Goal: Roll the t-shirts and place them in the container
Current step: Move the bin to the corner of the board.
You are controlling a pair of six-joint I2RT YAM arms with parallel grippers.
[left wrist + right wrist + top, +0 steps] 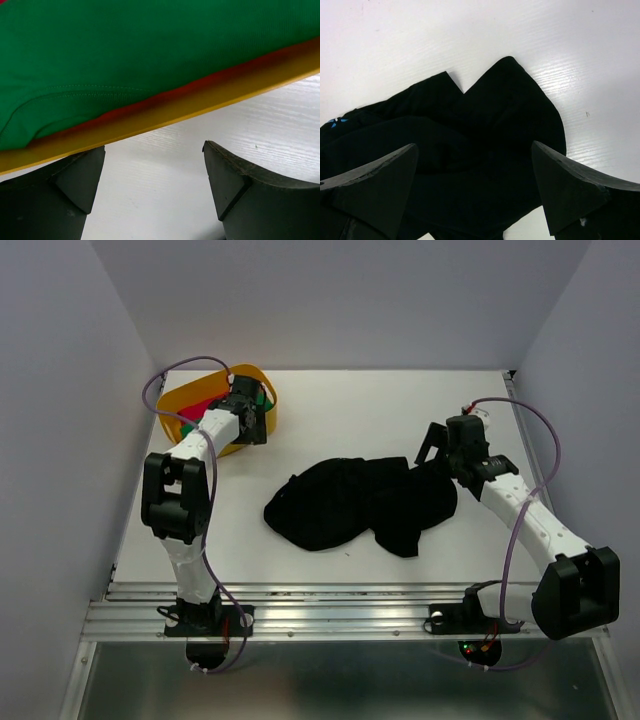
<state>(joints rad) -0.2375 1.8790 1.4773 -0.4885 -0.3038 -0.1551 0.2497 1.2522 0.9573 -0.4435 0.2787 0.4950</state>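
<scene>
Bunched black t-shirt [345, 505] lies clear of yellow tub [176, 400]

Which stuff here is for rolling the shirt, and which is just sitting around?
For the job:
black t-shirt, crumpled mid-table
right gripper, open above the shirt's edge
left gripper, open by the tub

Just lying about, for now:
yellow tub
green cloth inside it
red cloth in it too
</scene>
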